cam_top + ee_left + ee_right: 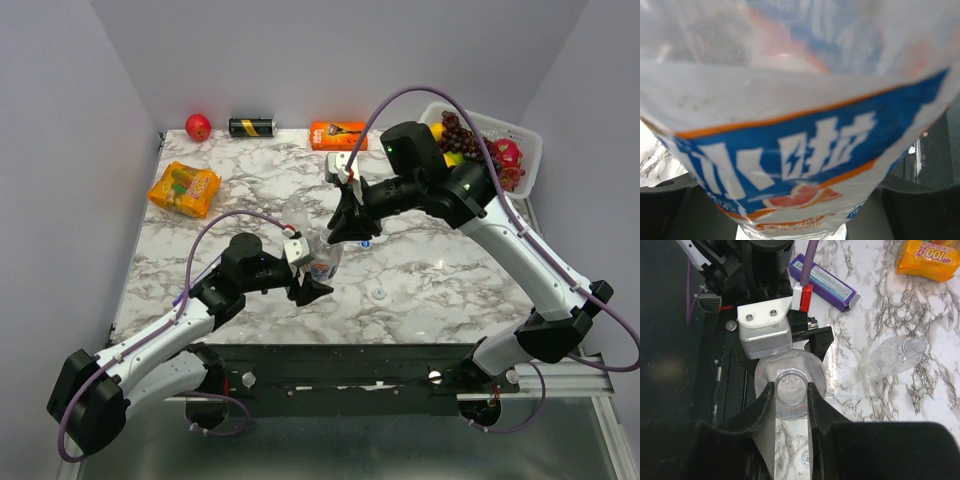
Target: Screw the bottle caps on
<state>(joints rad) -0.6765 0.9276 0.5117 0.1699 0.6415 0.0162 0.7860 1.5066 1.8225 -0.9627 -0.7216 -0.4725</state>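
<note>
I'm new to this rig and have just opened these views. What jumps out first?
The left gripper clamps an uncapped clear bottle at the centre, and the right gripper straddles its open mouth from above. A second open bottle stands on the marble table, and a small pale cap sits loose nearby.

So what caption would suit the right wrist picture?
Right gripper straddling the neck of a clear plastic bottle held by the left gripper; a second clear bottle stands uncapped nearby.
</note>
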